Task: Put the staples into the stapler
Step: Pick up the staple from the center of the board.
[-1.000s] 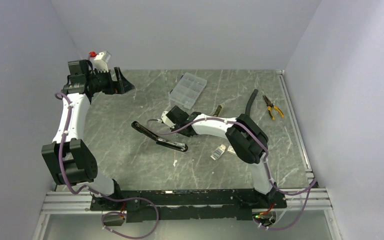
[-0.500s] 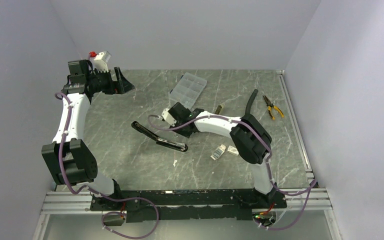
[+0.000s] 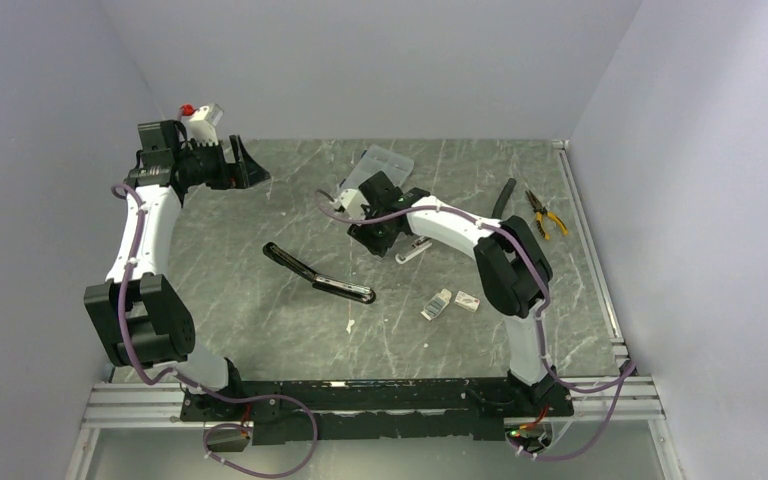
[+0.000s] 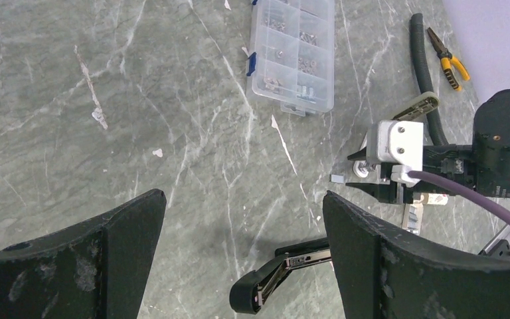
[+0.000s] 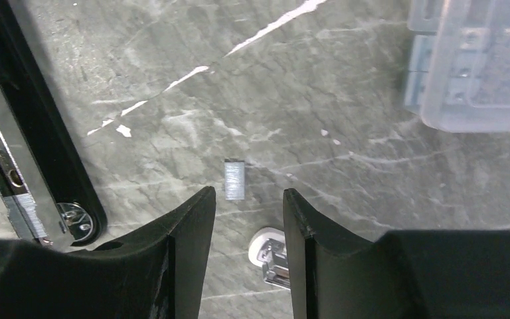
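Staples strip (image 5: 235,181) lying loose on tabletop (image 5: 372,199) mid-frame between spread, empty right fingers (image 5: 186,239), near opened stapler (image 5: 26,166) at left; left fingers (image 4: 126,239) spread, idle; pickup and loading apparently left.

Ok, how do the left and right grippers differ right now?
Left gripper is spread wide and raised high at the far left. The right gripper is only narrowly open and sits low, just short of the staple strip. Both hold nothing.
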`<state>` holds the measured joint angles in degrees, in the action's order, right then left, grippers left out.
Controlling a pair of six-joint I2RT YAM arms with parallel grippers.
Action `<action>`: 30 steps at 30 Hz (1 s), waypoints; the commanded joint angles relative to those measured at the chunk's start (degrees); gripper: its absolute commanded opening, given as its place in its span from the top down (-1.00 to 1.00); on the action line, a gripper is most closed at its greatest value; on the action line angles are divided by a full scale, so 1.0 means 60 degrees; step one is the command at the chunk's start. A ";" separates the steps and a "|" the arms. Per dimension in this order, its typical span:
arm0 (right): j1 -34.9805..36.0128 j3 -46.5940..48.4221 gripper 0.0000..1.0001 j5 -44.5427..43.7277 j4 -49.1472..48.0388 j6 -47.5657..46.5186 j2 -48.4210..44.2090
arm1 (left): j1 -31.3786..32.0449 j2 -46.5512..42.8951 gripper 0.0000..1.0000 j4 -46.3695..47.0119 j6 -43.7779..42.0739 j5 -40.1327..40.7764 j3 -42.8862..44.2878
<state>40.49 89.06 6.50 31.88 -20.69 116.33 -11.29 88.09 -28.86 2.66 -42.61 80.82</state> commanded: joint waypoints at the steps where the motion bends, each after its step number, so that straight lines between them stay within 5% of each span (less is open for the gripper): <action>1: 0.0029 0.0447 0.08 0.0640 0.0385 -0.0134 0.0355 | -0.0037 0.0008 -0.87 -0.0010 0.0099 -0.0266 0.0259; 15: -0.0049 0.0513 0.16 0.0659 0.0403 -0.0184 0.0832 | -0.0045 0.0008 -0.87 -0.0063 0.0078 -0.0295 0.0262; 30: -0.0139 0.0250 0.53 0.0619 0.0331 -0.0026 0.0980 | -0.0037 -0.0074 -0.87 -0.0060 0.0041 -0.0270 0.0225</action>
<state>39.83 90.32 9.93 34.44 -21.19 121.84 -11.29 88.25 -29.08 2.63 -42.83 80.82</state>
